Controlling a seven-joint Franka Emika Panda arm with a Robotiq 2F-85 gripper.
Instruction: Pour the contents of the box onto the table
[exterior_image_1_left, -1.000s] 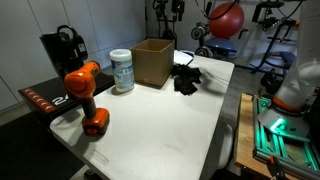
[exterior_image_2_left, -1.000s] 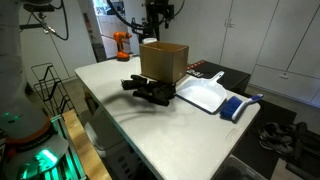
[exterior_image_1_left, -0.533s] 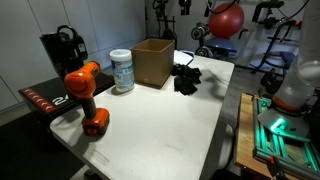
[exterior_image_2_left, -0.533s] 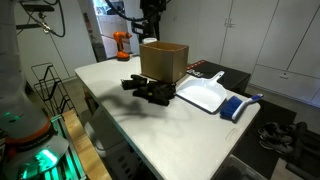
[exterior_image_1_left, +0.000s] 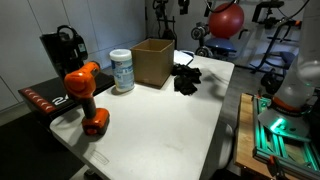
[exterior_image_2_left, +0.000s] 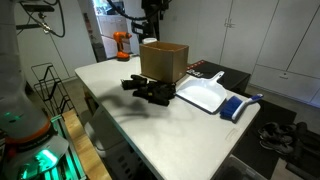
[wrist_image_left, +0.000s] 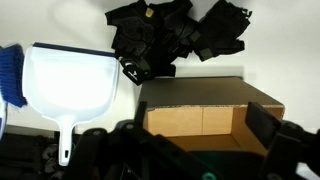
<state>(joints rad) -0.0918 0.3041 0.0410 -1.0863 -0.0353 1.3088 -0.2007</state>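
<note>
A brown cardboard box (exterior_image_1_left: 152, 62) stands upright and open-topped near the far side of the white table (exterior_image_1_left: 160, 125); it also shows in the other exterior view (exterior_image_2_left: 164, 60). In the wrist view its inside (wrist_image_left: 200, 120) looks empty where I can see it. A pile of black crumpled items (exterior_image_2_left: 148, 91) lies on the table against the box, and it shows in the wrist view too (wrist_image_left: 175, 35). My gripper (wrist_image_left: 200, 135) is open and empty, hanging well above the box opening (exterior_image_2_left: 153, 22).
An orange drill (exterior_image_1_left: 85, 95) and a white canister (exterior_image_1_left: 121, 71) stand beside the box. A white dustpan (exterior_image_2_left: 203, 95) and a blue brush (exterior_image_2_left: 238, 106) lie on its other side. A black machine (exterior_image_1_left: 62, 48) sits off the table edge.
My gripper has risen a little above the box. The box and the black pile have not moved.
</note>
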